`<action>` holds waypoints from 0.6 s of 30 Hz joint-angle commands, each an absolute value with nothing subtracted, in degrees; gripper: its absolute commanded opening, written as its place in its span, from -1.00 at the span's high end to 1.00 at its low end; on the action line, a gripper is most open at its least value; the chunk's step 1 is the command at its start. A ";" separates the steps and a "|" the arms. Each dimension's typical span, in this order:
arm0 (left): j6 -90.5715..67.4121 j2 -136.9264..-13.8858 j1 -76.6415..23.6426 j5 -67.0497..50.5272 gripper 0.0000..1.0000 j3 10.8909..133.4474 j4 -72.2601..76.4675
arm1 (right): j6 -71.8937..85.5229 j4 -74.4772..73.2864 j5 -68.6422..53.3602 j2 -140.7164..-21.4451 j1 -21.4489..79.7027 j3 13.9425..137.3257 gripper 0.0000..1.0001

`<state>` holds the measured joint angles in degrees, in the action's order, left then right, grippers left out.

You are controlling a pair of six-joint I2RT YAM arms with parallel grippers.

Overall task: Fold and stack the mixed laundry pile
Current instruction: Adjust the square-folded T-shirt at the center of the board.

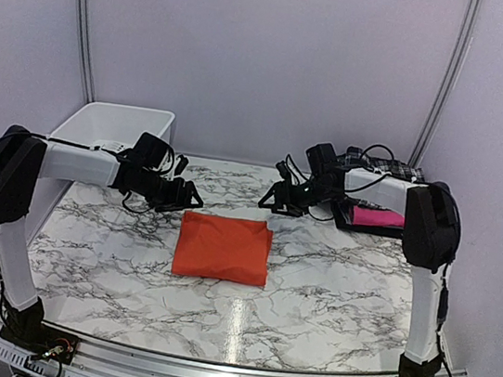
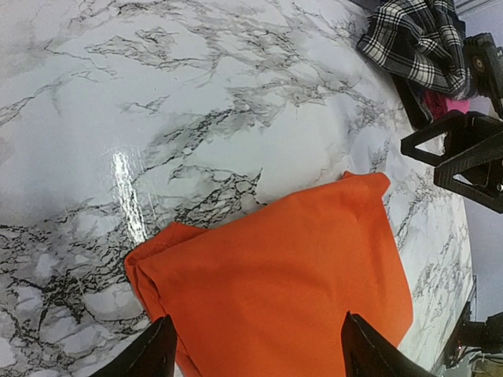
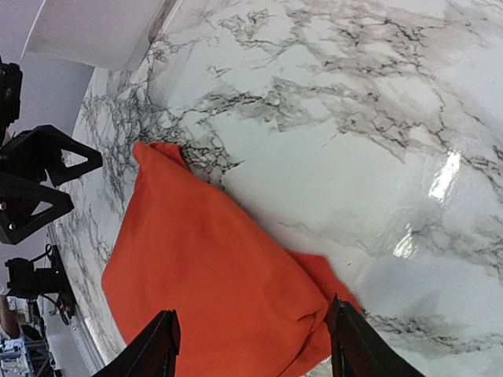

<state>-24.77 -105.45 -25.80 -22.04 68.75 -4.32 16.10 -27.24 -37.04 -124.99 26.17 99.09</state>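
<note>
The orange t-shirt (image 1: 223, 247) lies folded into a flat rectangle in the middle of the marble table (image 1: 330, 293). My left gripper (image 1: 191, 201) hovers just past the shirt's far left corner, open, with nothing between its fingers. In the left wrist view its two black fingertips (image 2: 151, 355) straddle the orange cloth (image 2: 291, 275) from above. My right gripper (image 1: 273, 201) hangs open beyond the far right corner, empty too, with the orange cloth (image 3: 212, 283) below its fingertips (image 3: 352, 342). The black-and-white plaid shirt (image 1: 382, 162) lies bunched at the back right (image 2: 416, 43).
A white plastic bin (image 1: 119, 128) stands at the back left, its wall also showing in the right wrist view (image 3: 102, 31). A folded pink garment (image 1: 379, 218) lies on a dark tray under the right arm, below the plaid shirt.
</note>
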 commanded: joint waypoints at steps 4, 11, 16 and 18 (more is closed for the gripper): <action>-22.60 -112.52 -25.14 -20.69 -0.49 75.83 -7.48 | 12.74 -30.08 -34.28 -131.89 25.61 105.23 -0.24; -24.02 -115.35 -24.79 -20.04 -0.50 76.91 -7.64 | 12.32 -28.77 -39.54 -133.73 25.97 103.79 -0.15; -24.79 -117.23 -24.44 -20.52 -0.43 77.66 -7.63 | 12.85 -27.57 -41.30 -133.77 26.02 103.09 0.18; -24.83 -117.77 -24.36 -20.68 -0.37 78.02 -7.65 | 13.07 -27.46 -41.55 -133.84 26.09 102.99 0.32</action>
